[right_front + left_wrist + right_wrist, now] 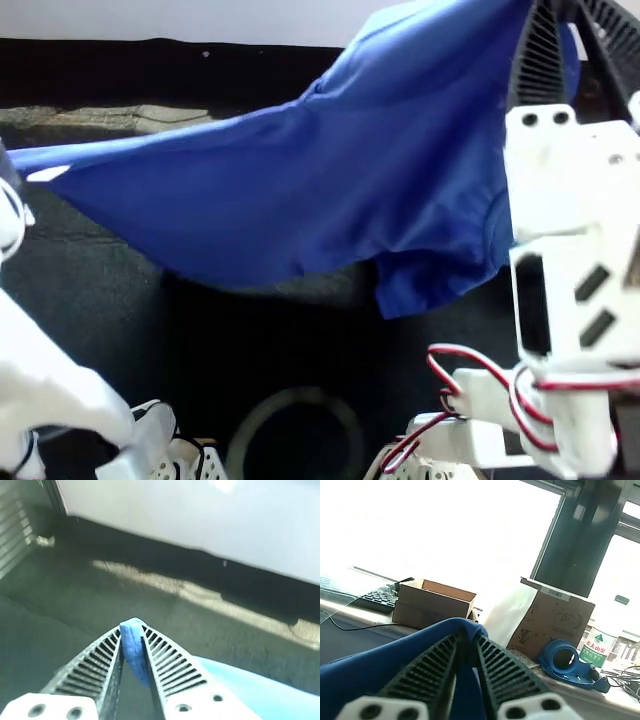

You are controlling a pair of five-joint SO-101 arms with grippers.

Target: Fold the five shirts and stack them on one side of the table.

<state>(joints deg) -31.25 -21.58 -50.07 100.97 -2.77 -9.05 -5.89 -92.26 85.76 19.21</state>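
Blue shirt (pixel 330 180) pinched in left claw (pixel 132 628), right claw (pixel 468 636).

Blue shirt (pixel 330 170) — aloft, stretched, sagging

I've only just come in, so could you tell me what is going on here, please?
Both arms hold one blue shirt up over the dark table, stretched between them. The jaws of the left arm are shut on one edge, those of the right arm on another. The shirt is not yet folded.
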